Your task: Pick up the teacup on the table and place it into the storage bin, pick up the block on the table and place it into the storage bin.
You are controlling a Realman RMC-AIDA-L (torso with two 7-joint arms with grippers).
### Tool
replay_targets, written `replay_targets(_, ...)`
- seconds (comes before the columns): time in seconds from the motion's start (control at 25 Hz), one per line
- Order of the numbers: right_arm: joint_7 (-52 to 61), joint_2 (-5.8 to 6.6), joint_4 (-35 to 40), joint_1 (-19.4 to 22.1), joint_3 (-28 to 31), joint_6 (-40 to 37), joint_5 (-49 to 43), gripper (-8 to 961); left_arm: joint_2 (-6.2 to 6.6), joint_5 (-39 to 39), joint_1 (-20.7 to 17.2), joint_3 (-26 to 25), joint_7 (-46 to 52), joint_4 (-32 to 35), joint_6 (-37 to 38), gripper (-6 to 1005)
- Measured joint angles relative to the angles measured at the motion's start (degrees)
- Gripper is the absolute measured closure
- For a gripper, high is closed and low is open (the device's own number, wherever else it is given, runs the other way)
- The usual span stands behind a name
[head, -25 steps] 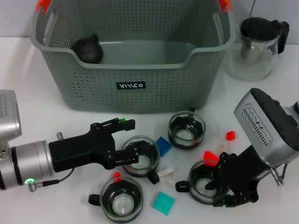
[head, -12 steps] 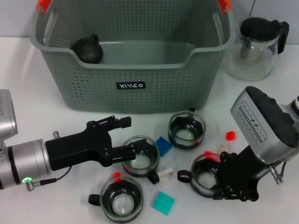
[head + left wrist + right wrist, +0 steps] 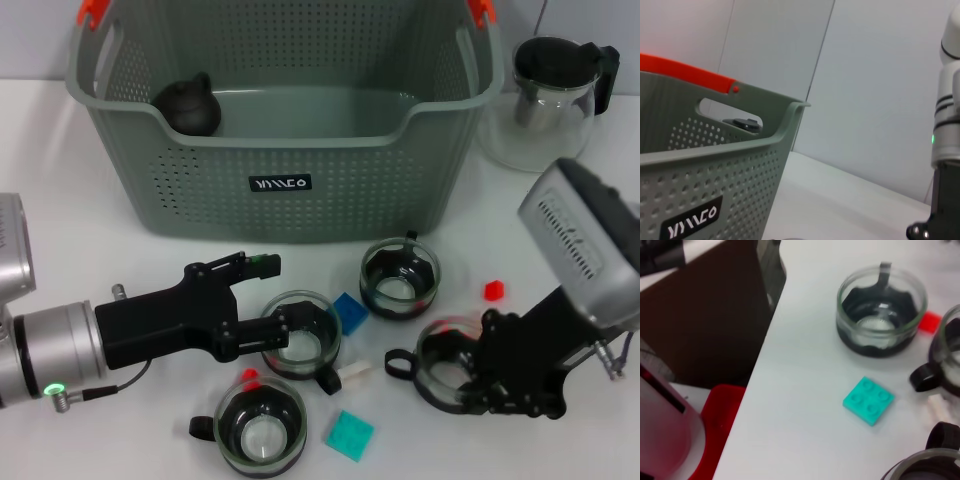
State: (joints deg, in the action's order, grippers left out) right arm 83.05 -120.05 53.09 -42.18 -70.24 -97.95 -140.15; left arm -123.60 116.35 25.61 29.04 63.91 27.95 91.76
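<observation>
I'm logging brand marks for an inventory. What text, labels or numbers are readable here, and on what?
"YIMCO", roughly, stylised white letters hard to read exactly: small black label on the front wall of the storage bin; also shows in the left wrist view.
No other text shows, on the glass teapot, teacups or blocks.

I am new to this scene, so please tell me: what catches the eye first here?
First, the big grey-green basket at the back, with a dark teapot inside. In front, both hands are at glass cups: the left hand open at the middle cup, the right hand closed on the right cup.
</observation>
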Motion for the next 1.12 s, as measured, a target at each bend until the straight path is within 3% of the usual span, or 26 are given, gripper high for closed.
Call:
replay_targets(0.56,-0.9,1.02,8.0,0.2,14.4,-13.0,1.3,890,0.35,0.5,-0.9,0.1,-0.1,0.4,1.3,189)
replay_targets(0.88,4.5,2.25,17.2,0.2,16.8,-15.7,14.7,892,0.75,0.8,-2.0,-0.1,-0.1,0.9,2.5,188)
replay_targets(1.12,9.5,2.53,17.1,-5.4,18.9,-12.0,23.2,878,0.73,0.7,-1.6,-0.1,-0.1,0.9,2.5,188)
